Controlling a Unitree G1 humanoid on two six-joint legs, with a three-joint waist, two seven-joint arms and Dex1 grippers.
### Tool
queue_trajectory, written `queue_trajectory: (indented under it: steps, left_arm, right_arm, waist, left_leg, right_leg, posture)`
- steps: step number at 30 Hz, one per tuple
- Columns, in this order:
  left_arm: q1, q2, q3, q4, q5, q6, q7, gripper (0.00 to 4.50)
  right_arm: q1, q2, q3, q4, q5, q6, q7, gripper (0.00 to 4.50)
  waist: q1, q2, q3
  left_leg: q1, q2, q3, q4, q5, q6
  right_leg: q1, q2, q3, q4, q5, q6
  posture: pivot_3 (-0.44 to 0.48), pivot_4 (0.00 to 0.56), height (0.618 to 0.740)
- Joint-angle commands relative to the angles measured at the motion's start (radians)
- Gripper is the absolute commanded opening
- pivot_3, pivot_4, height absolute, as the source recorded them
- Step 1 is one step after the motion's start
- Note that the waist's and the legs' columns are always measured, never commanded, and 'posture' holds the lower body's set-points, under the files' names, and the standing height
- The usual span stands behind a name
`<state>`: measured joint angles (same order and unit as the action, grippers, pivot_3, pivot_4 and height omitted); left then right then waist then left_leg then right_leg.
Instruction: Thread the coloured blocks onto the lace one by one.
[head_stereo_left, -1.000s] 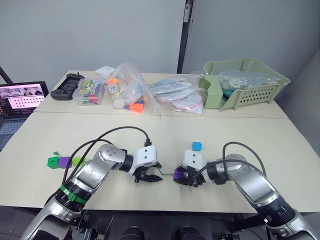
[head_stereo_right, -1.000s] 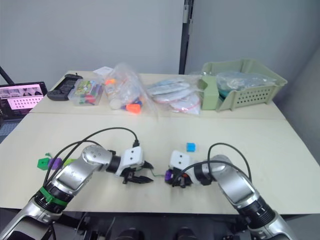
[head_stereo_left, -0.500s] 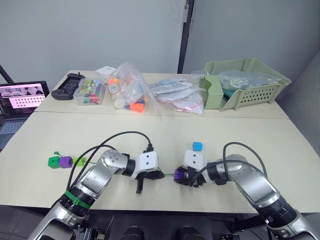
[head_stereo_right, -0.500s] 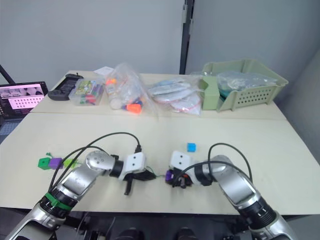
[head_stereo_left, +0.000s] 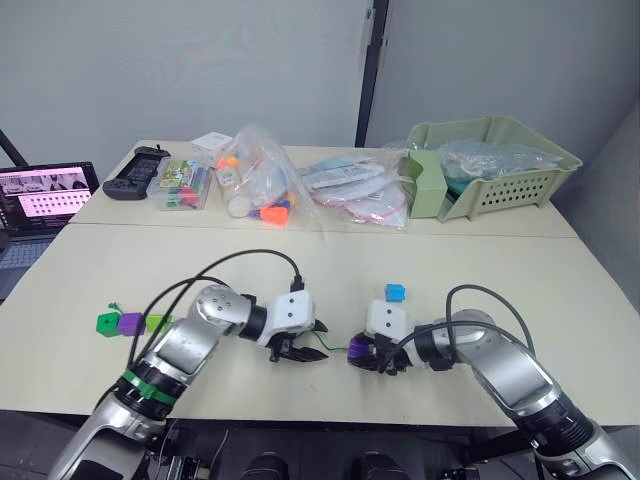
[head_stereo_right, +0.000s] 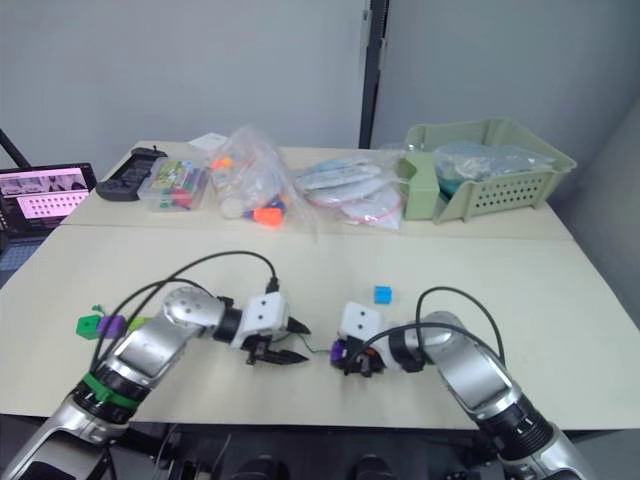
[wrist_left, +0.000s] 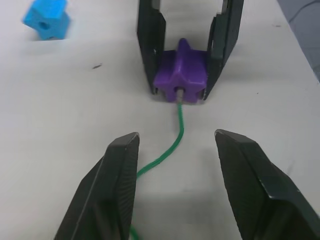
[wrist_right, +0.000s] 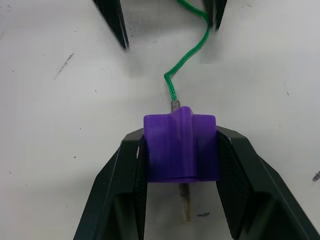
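Right claw (wrist_right: 182, 165) is clamped on the purple star-shaped plastic block (wrist_right: 181, 145) down on the pale counter (head_stereo_left: 300, 260), left claw (wrist_left: 175, 190) spread open around the thin green lace (wrist_left: 172, 145), and the right wrist view catches its stiff pale tip (wrist_right: 185, 205) poking out the block's far side.

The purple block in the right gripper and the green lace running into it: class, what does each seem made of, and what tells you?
Purple block: probably moulded plastic, with smooth, evenly coloured faces and a soft sheen. Lace: likely braided textile cord, with a fine woven texture and limp curves; its stiff pale tip looks plastic or waxed, which I cannot tell.
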<state>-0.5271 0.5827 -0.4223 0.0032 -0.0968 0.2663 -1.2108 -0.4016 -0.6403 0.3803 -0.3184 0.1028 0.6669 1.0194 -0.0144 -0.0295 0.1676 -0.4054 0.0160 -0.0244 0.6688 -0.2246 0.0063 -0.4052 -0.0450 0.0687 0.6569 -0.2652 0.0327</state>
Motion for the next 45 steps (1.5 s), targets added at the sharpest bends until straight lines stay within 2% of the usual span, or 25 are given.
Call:
queue_trajectory:
  steps: [1, 3, 7, 9, 11, 12, 20, 31, 41, 45]
  left_arm:
    - [-0.012, -0.004, -0.015, 0.053, 0.046, -0.085, 0.0, 2.47]
    - [-0.015, -0.018, -0.022, 0.093, 0.058, -0.11, 0.008, 2.47]
    - [-0.016, -0.032, -0.02, 0.116, 0.047, -0.129, -0.01, 1.34]
    - [-0.011, -0.031, -0.019, 0.103, 0.039, -0.127, -0.025, 0.56]
    - [-0.008, -0.031, -0.019, 0.095, 0.035, -0.124, -0.03, 0.03]
    - [-0.007, -0.032, -0.019, 0.091, 0.036, -0.122, -0.029, 0.0]
    - [-0.013, -0.061, -0.024, 0.026, 0.023, -0.078, -0.026, 0.0]
    - [-0.042, -0.113, -0.051, 0.004, 0.072, -0.041, 0.026, 0.0]
    - [-0.027, -0.082, -0.026, -0.016, 0.102, -0.004, 0.057, 0.0]
    - [-0.03, -0.083, -0.021, -0.025, 0.089, 0.009, 0.057, 1.14]
  right_arm:
    - [0.012, -0.005, 0.001, -0.029, 0.018, 0.015, -0.003, 1.37]
    - [0.013, -0.006, -0.002, -0.033, 0.02, 0.018, -0.003, 1.37]
    - [0.014, -0.01, -0.01, -0.04, 0.022, 0.028, -0.007, 1.37]
    - [0.015, -0.011, -0.011, -0.043, 0.022, 0.03, -0.01, 1.37]
    - [0.016, -0.012, -0.012, -0.044, 0.022, 0.032, -0.013, 1.37]
    - [0.017, -0.012, -0.013, -0.045, 0.023, 0.033, -0.014, 1.37]
    - [0.023, -0.013, -0.012, -0.045, 0.025, 0.035, -0.022, 1.37]
    - [0.025, -0.021, -0.005, -0.05, 0.038, 0.039, -0.035, 1.37]
    - [0.018, -0.027, -0.003, -0.04, 0.042, 0.03, -0.037, 1.37]
    - [0.009, -0.011, -0.008, -0.035, 0.045, 0.03, -0.049, 1.37]
  waist:
    - [0.0, 0.0, 0.0]
    - [0.0, 0.0, 0.0]
    - [0.002, 0.0, 0.0]
    - [0.001, 0.0, 0.0]
    - [0.0, 0.0, 0.0]
    - [0.0, 0.0, 0.0]
    - [0.001, 0.0, 0.0]
    - [0.003, 0.0, 0.0]
    - [0.001, 0.0, 0.0]
    - [0.001, 0.0, 0.0]
  left_leg:
    - [0.0, 0.0, 0.0, 0.0, 0.0, 0.0]
    - [0.0, 0.0, 0.0, 0.0, 0.0, 0.0]
    - [0.001, 0.0, 0.0, 0.0, 0.0, 0.0]
    - [0.001, 0.0, 0.0, 0.0, 0.0, 0.0]
    - [0.001, 0.0, 0.0, 0.0, 0.0, 0.0]
    - [0.001, 0.0, 0.0, 0.0, 0.0, 0.0]
    - [0.0, 0.0, 0.0, 0.0, 0.0, 0.0]
    - [0.0, 0.0, 0.0, 0.0, 0.0, 0.0]
    - [0.0, 0.0, 0.0, 0.0, 0.0, 0.0]
    - [0.0, 0.0, 0.0, 0.0, 0.0, 0.0]
  right_leg:
    - [0.0, 0.0, 0.0, 0.0, 0.0, 0.0]
    - [0.0, 0.0, 0.0, 0.0, 0.0, 0.0]
    - [0.001, 0.0, 0.0, 0.0, 0.0, 0.0]
    - [0.001, 0.0, 0.0, 0.0, 0.0, 0.0]
    - [0.001, 0.0, 0.0, 0.0, 0.0, 0.0]
    - [0.001, 0.0, 0.0, 0.0, 0.0, 0.0]
    - [0.001, 0.0, 0.0, 0.0, 0.0, 0.0]
    - [0.001, 0.0, 0.0, 0.0, 0.0, 0.0]
    - [0.001, 0.0, 0.0, 0.0, 0.0, 0.0]
    - [0.001, 0.0, 0.0, 0.0, 0.0, 0.0]
  posture:
    - [0.0, 0.15, 0.74]
    - [0.0, 0.15, 0.74]
    - [0.0, 0.15, 0.74]
    - [0.0, 0.15, 0.74]
    - [0.0, 0.15, 0.74]
    - [0.0, 0.15, 0.74]
    - [0.0, 0.15, 0.74]
    - [0.0, 0.15, 0.74]
    - [0.0, 0.15, 0.74]
    - [0.0, 0.15, 0.74]
